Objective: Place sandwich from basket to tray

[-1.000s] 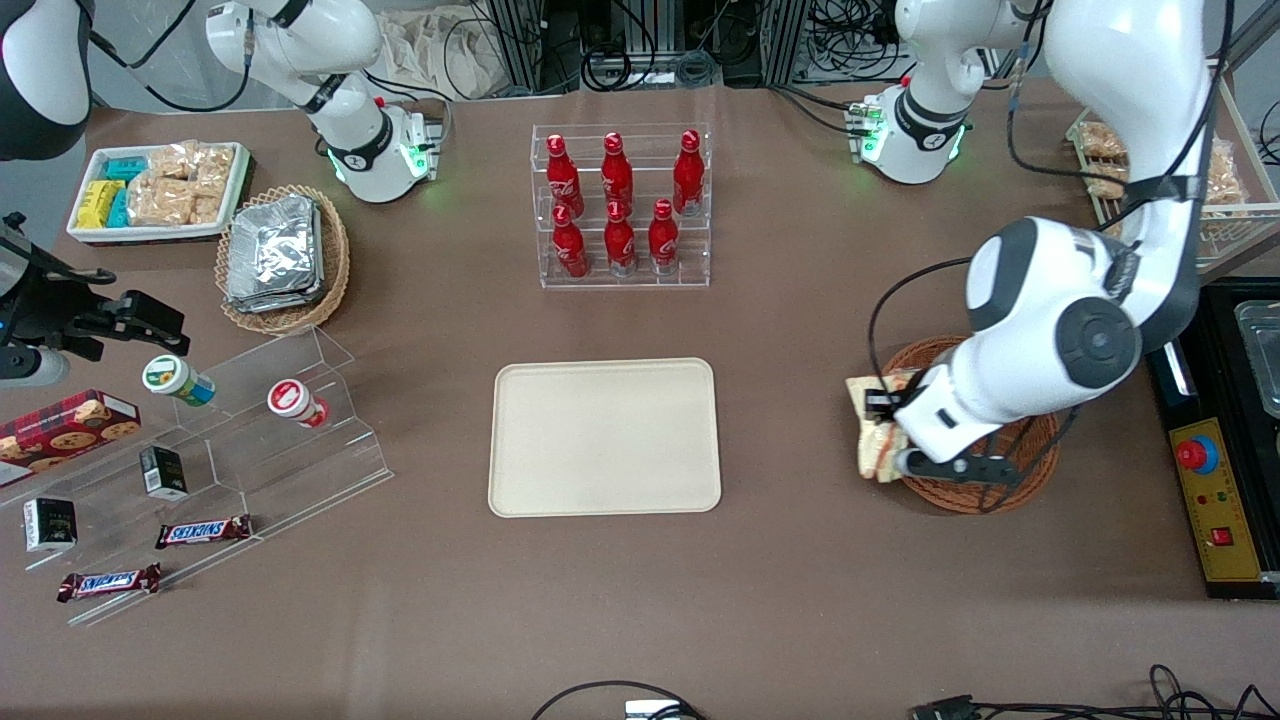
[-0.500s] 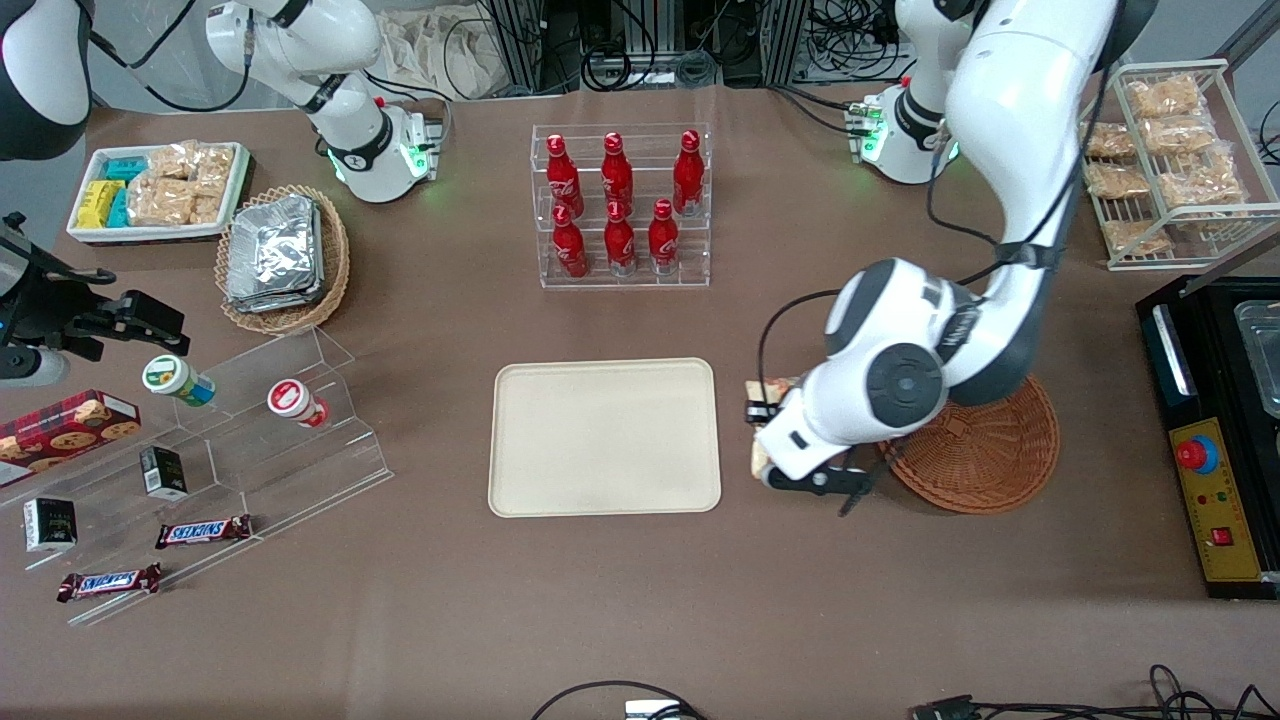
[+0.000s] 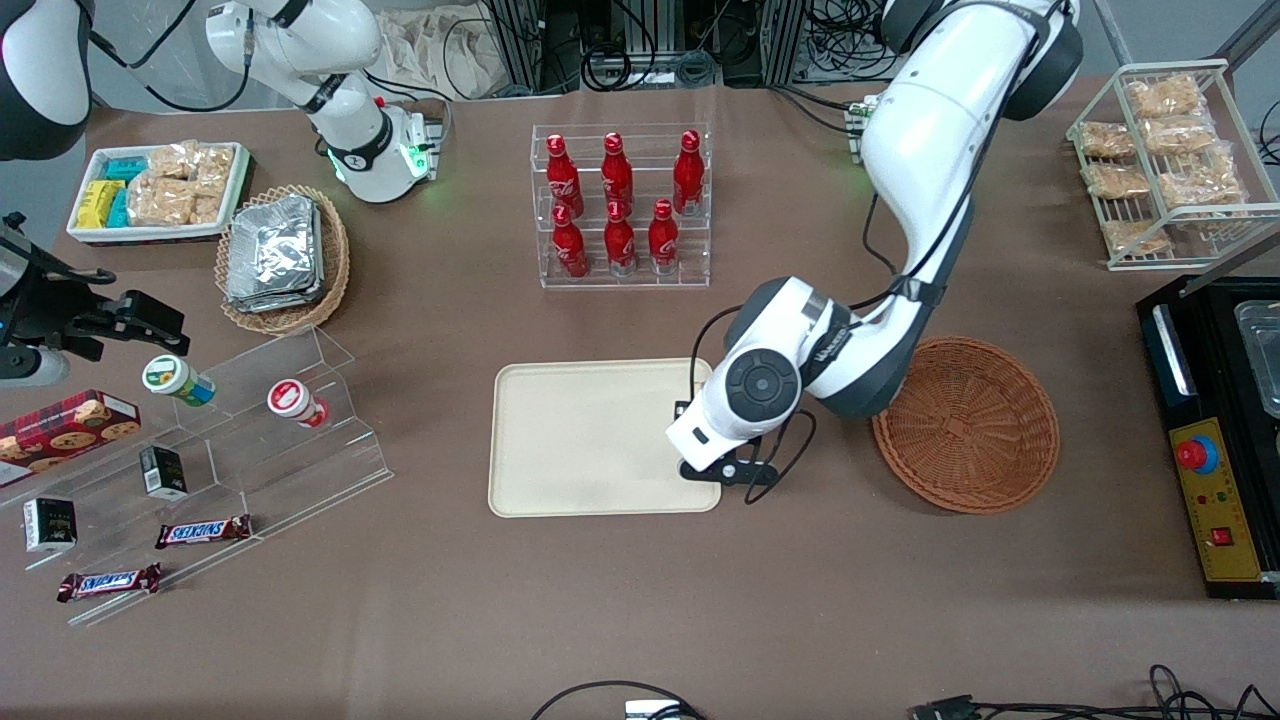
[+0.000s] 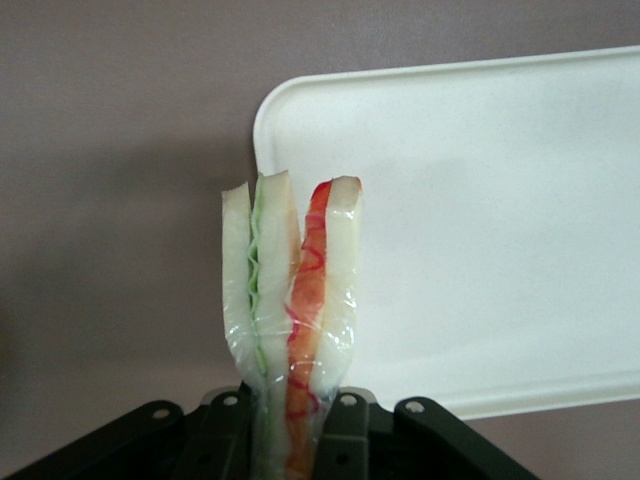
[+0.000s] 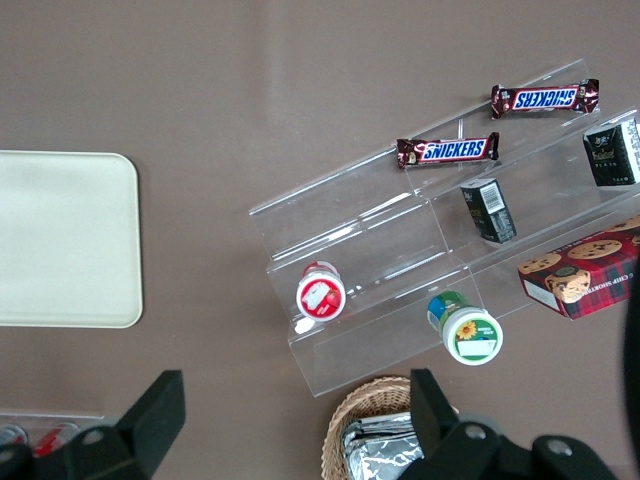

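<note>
The tray (image 3: 590, 440) lies flat mid-table, nearer the front camera than the rack of red bottles (image 3: 620, 205). Over the tray's edge toward the working arm's end hangs the gripper (image 4: 285, 440), pinched on the wrapped sandwich (image 4: 290, 300), which stands upright above the tray's edge. The basket (image 3: 965, 425) sits just beside.

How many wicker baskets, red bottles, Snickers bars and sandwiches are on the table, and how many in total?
Wicker baskets: 2, the empty basket and the one with foil packets
Red bottles: 6
Snickers bars: 2
Sandwich: 1, held by the gripper over the tray edge
Total: 11
</note>
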`<action>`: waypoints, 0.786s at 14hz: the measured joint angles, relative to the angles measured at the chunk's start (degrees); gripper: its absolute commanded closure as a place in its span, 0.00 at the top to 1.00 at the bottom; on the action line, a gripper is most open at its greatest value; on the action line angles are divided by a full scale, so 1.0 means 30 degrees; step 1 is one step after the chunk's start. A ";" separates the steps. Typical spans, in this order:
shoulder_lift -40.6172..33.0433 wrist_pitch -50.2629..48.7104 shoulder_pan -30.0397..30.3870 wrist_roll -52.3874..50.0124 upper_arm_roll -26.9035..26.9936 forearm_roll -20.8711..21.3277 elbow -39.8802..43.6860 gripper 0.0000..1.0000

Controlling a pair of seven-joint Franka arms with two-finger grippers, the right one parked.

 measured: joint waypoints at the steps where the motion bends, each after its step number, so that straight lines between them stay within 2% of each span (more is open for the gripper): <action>1: 0.0354 0.0441 -0.0082 -0.0094 0.0002 0.0037 0.0027 0.00; 7: 0.1295 0.2058 -0.0137 -0.0398 0.0026 0.0085 0.0099 0.02; 8: 0.1384 0.2225 -0.0137 -0.0541 0.0026 0.0085 0.0100 0.11; 10: 0.1564 0.2447 -0.0137 -0.0662 0.0027 0.0086 0.0103 0.37; 11: 0.1651 0.2505 -0.0137 -0.0685 0.0027 0.0087 0.0104 0.54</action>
